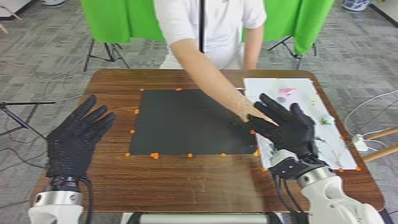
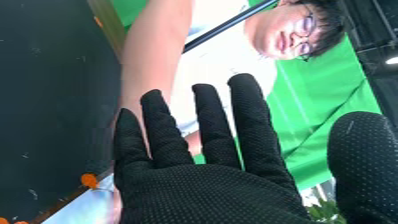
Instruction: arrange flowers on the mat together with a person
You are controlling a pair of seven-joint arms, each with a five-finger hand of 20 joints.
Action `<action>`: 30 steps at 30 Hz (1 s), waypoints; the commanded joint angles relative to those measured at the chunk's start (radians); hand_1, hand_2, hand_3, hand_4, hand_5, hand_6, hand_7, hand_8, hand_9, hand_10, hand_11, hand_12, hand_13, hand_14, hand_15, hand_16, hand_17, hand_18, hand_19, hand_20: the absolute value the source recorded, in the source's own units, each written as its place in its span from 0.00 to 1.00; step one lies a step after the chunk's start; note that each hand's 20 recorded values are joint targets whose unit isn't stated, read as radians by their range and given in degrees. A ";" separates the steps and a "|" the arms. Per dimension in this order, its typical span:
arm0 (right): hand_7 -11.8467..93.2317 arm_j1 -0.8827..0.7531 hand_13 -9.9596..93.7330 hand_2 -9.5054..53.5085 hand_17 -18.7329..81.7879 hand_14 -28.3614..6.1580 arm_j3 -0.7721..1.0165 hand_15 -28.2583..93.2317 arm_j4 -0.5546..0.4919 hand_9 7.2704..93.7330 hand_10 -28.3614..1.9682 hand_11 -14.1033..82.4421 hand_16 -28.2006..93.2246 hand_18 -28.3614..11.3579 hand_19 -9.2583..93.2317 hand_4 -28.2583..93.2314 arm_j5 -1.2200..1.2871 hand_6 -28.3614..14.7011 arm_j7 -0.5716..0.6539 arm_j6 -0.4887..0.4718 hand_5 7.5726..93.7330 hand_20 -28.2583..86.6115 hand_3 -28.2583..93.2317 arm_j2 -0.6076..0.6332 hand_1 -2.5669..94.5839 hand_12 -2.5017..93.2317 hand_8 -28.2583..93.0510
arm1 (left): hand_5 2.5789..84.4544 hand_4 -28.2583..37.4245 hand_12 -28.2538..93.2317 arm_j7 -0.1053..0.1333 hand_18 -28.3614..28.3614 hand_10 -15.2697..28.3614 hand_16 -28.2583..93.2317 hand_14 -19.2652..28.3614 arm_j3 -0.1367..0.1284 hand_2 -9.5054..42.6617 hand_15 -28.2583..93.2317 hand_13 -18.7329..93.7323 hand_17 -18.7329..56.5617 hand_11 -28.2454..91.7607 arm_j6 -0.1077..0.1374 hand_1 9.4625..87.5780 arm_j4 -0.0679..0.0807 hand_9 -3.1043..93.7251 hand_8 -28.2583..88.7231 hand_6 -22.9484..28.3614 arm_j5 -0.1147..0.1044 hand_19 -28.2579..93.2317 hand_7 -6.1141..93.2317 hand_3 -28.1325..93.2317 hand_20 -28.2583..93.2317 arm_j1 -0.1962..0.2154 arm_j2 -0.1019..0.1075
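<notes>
In the head view my left hand (image 1: 75, 137), its fingers straight, is held at the left side of the table, left of the black mat (image 1: 182, 122). My right hand (image 1: 291, 131) is over the white sheet near the mat's right edge, fingers extended. A person's arm (image 1: 213, 80) reaches across the mat's upper right, its hand partly hidden behind my right hand. On the white sheet (image 1: 275, 86) lie a pink flower (image 1: 287, 91) and green stems (image 1: 326, 120). In the right wrist view my right hand (image 2: 191, 192) has straight fingers beside the person's arm (image 2: 153, 60) and the dark mat (image 2: 53, 105).
Orange marks (image 1: 155, 156) line the mat's edges on the brown table (image 1: 178, 185). The person stands at the table's far side, before a green cloth (image 1: 115, 22). A wooden stool (image 1: 382, 142) is off the table's right edge.
</notes>
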 commanded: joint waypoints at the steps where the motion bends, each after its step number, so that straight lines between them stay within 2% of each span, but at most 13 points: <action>1: 0.20 -0.018 0.35 0.52 0.18 0.21 0.000 0.26 -0.012 0.34 0.55 0.18 0.44 0.23 0.32 0.00 0.003 0.60 -0.003 0.002 0.39 0.34 0.91 -0.005 0.00 0.12 0.14 | 0.45 0.11 0.30 -0.008 0.92 0.80 0.15 0.97 0.003 0.33 0.59 0.41 0.15 0.39 0.000 0.17 0.002 0.39 0.16 0.64 0.000 0.70 0.16 0.89 0.22 0.012 -0.005; 2: 0.20 -0.015 0.35 0.52 0.18 0.21 -0.002 0.26 -0.011 0.34 0.55 0.18 0.44 0.23 0.32 0.00 0.004 0.60 -0.002 0.004 0.39 0.34 0.91 -0.003 0.00 0.12 0.14 | 0.45 0.11 0.30 -0.004 0.92 0.80 0.15 0.97 0.003 0.34 0.59 0.41 0.15 0.39 0.001 0.17 0.001 0.39 0.16 0.64 -0.002 0.70 0.16 0.89 0.22 0.016 -0.003; 6: 0.20 -0.018 0.35 0.52 0.18 0.21 -0.001 0.26 -0.014 0.35 0.55 0.18 0.43 0.23 0.33 0.00 0.004 0.60 -0.001 0.006 0.39 0.34 0.91 -0.003 0.00 0.12 0.14 | 0.45 0.11 0.30 -0.015 0.92 0.81 0.15 0.97 0.000 0.34 0.59 0.41 0.15 0.40 -0.001 0.17 0.002 0.39 0.16 0.64 0.001 0.70 0.16 0.89 0.22 0.012 -0.008; 14: 0.20 -0.014 0.38 0.52 0.18 0.19 -0.005 0.27 -0.013 0.35 0.54 0.18 0.43 0.23 0.34 0.00 0.007 0.60 -0.001 0.016 0.39 0.35 0.91 0.002 0.00 0.12 0.14 | 0.45 0.11 0.30 -0.008 0.92 0.81 0.15 0.98 0.003 0.33 0.59 0.41 0.15 0.40 0.002 0.17 0.002 0.39 0.16 0.65 -0.002 0.70 0.16 0.89 0.22 0.012 -0.004; 18: 0.20 -0.009 0.39 0.52 0.19 0.19 -0.008 0.27 -0.011 0.36 0.53 0.18 0.43 0.24 0.34 0.00 0.009 0.60 -0.004 0.021 0.39 0.35 0.91 0.006 0.00 0.12 0.14 | 0.45 0.11 0.30 -0.011 0.92 0.81 0.15 0.98 0.001 0.33 0.59 0.41 0.15 0.40 0.002 0.17 0.004 0.40 0.16 0.65 -0.002 0.70 0.16 0.89 0.22 0.007 -0.007; 19: 0.20 -0.010 0.39 0.52 0.19 0.19 -0.006 0.28 -0.011 0.36 0.53 0.18 0.43 0.24 0.34 0.00 0.008 0.60 -0.004 0.018 0.39 0.35 0.91 0.004 0.00 0.12 0.14 | 0.45 0.11 0.30 -0.003 0.92 0.81 0.15 0.98 0.003 0.33 0.59 0.41 0.15 0.40 0.004 0.17 0.003 0.40 0.16 0.65 -0.004 0.70 0.16 0.89 0.22 0.010 -0.002; 20: 0.20 -0.013 0.39 0.52 0.19 0.19 -0.007 0.28 -0.013 0.36 0.53 0.18 0.43 0.24 0.34 0.00 0.008 0.60 -0.004 0.023 0.39 0.35 0.91 0.006 0.00 0.12 0.14 | 0.45 0.11 0.30 -0.015 0.92 0.81 0.15 0.98 0.001 0.33 0.59 0.41 0.15 0.40 0.000 0.17 0.004 0.40 0.16 0.65 -0.001 0.70 0.16 0.89 0.22 0.007 -0.008; 21: 0.20 -0.008 0.39 0.52 0.19 0.19 -0.007 0.28 -0.011 0.36 0.53 0.18 0.43 0.24 0.34 0.00 0.007 0.60 -0.003 0.018 0.39 0.35 0.91 0.004 0.00 0.12 0.14 | 0.45 0.11 0.30 -0.003 0.92 0.82 0.15 0.98 0.004 0.33 0.59 0.41 0.15 0.40 0.006 0.17 0.003 0.40 0.16 0.65 -0.006 0.70 0.16 0.89 0.22 0.009 -0.002; 24: 0.20 -0.014 0.39 0.52 0.19 0.19 -0.005 0.28 -0.013 0.36 0.53 0.18 0.43 0.24 0.34 0.00 0.007 0.60 -0.002 0.020 0.39 0.35 0.91 0.003 0.00 0.12 0.14 | 0.45 0.11 0.30 -0.011 0.92 0.82 0.15 0.98 0.003 0.33 0.59 0.41 0.15 0.41 0.002 0.17 0.003 0.40 0.16 0.65 -0.003 0.70 0.16 0.89 0.22 0.009 -0.006; 30: 0.20 -0.015 0.39 0.52 0.19 0.18 -0.003 0.28 -0.012 0.36 0.52 0.18 0.42 0.24 0.35 0.00 0.008 0.60 0.000 0.014 0.39 0.35 0.91 -0.001 0.00 0.12 0.14 | 0.45 0.11 0.30 -0.008 0.92 0.82 0.15 0.98 0.004 0.34 0.59 0.41 0.15 0.41 0.005 0.17 0.003 0.40 0.16 0.65 -0.004 0.70 0.17 0.89 0.23 0.010 -0.004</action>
